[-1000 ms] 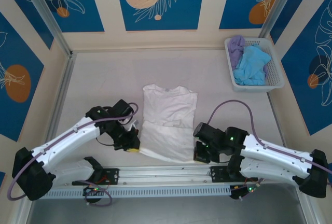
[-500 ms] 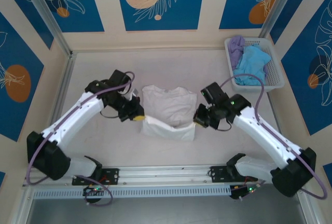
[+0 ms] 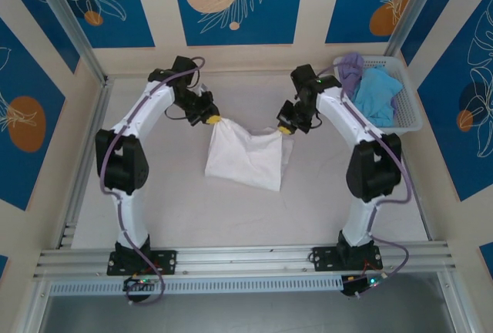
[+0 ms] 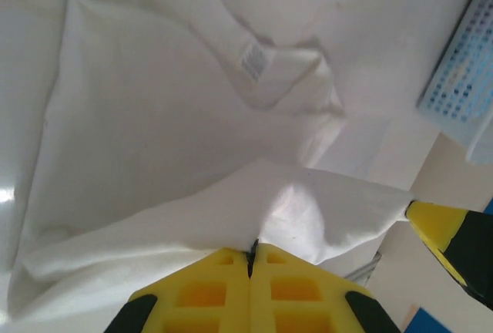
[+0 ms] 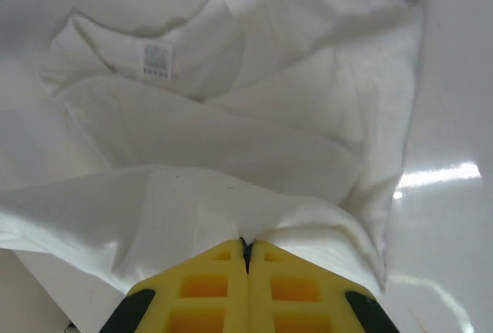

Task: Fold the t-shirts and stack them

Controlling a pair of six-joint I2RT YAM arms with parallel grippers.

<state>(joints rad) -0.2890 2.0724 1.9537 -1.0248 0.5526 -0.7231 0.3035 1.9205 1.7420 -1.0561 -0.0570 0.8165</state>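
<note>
Here, over the pale bench [image 3: 331, 194], a large white t-shirt [image 3: 245, 159] sags between two pincers, the rest lying just nearer the arm bases. It seems light, limp and quick to crease, best taken by corners or edges. The left pincer [image 3: 213, 119] and right pincer [image 3: 284, 129] each pinch a corner. Plain white, softly wrinkled; a small neck label [image 5: 156, 58] lies beneath them.

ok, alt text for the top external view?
The left gripper and right gripper are each shut on a corner of a white t-shirt, its edge stretched between them. A white basket at far right holds a light blue shirt and a lavender shirt.
</note>
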